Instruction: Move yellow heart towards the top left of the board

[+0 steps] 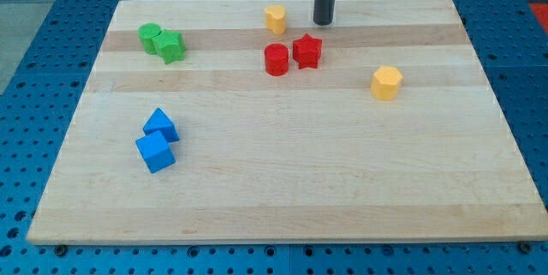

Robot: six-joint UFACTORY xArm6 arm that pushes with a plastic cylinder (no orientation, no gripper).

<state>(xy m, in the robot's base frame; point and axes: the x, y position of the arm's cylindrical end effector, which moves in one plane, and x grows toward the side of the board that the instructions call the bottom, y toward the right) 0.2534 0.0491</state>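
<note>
Item: yellow heart (275,19), task block. Location: top edge of the wooden surface (282,181), slightly left of centre; heart outline hard to confirm at this size.

Item: my tip (323,22), end of a plain dark rod with no gripper, so nothing opens, closes or is held. Location: just right of the yellow heart, apart from it.

Others: red cylinder (276,59) and red star (307,50), close together, below the heart; yellow hexagonal block (386,82) to the right; green pair (162,43) upper left, shapes unclear; two blue blocks (157,142) lower left.

Step, as judged: approach done, push not begun. Next move calls for closing on the heart's right side and sliding leftward along the top edge.

Hidden: rod's upper part cut off by the frame.
</note>
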